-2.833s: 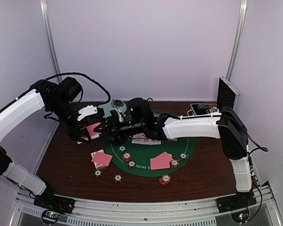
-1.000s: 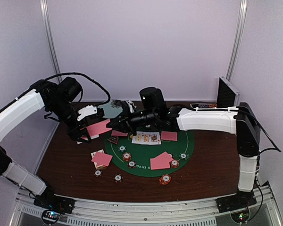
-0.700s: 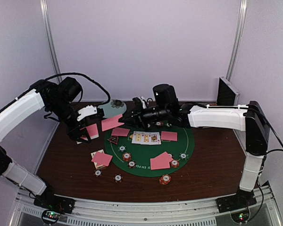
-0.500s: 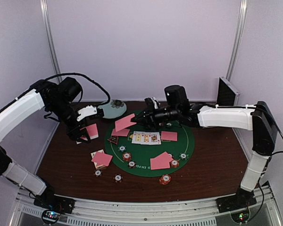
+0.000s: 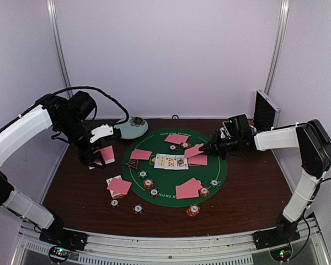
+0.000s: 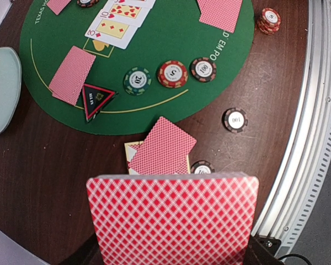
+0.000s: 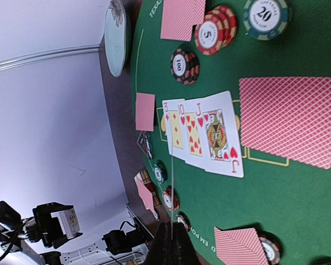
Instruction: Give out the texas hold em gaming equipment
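My left gripper (image 5: 97, 157) is shut on a deck of pink-backed cards (image 5: 106, 154), which fills the bottom of the left wrist view (image 6: 172, 218) and hides the fingers. My right gripper (image 5: 208, 148) is shut on a single pink-backed card (image 5: 193, 150), held above the right side of the green mat (image 5: 168, 175). That card shows edge-on in the right wrist view (image 7: 175, 176). Three face-up cards (image 5: 171, 161) lie at the mat's centre. Face-down cards (image 5: 187, 189) and striped chips (image 5: 148, 183) lie around them. A red-black triangle marker (image 5: 132, 164) sits at the mat's left.
A pale round plate (image 5: 133, 128) lies behind the mat's left edge. An open metal case (image 5: 263, 110) stands at the back right. Loose chips (image 5: 193, 210) and a small card pile (image 5: 119, 186) sit on the brown table near the front.
My right arm has swung from beside the deck at the left across to the mat's right side, carrying one card. The left arm and deck have stayed put.
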You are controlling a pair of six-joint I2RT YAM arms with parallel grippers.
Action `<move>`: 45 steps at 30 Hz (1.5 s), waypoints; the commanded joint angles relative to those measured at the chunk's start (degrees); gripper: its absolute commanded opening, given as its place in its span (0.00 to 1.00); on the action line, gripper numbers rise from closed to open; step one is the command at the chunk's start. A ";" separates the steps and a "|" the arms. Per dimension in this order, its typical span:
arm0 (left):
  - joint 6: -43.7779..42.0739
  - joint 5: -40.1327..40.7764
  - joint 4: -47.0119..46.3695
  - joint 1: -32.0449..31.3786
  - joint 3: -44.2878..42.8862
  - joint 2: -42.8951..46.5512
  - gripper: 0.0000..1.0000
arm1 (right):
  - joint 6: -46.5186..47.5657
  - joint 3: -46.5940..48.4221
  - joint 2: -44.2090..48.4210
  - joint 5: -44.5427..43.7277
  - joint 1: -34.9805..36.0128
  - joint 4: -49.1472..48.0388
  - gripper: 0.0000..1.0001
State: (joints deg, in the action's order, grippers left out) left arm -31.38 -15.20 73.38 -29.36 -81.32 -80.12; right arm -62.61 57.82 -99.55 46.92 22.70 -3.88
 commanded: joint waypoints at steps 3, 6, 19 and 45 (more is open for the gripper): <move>-0.39 -0.15 -1.13 -0.08 0.52 0.71 0.00 | 6.62 0.92 -3.83 -0.02 -2.95 2.61 0.00; -0.44 0.06 -1.44 -0.08 1.17 0.89 0.00 | 7.07 1.51 -5.95 0.27 -3.54 2.26 0.00; -0.44 1.02 -2.61 0.88 2.95 0.58 0.00 | 10.54 1.71 -10.04 -1.56 -4.40 5.75 0.00; -0.97 -0.32 -7.90 7.50 11.23 1.27 0.00 | 22.24 4.04 -2.38 -14.61 -2.76 28.09 0.51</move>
State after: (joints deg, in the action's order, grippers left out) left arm -31.42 -15.18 68.93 -23.57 -72.51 -80.12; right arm -44.03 59.16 -105.51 38.24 19.22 15.77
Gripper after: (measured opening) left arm 0.675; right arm 0.465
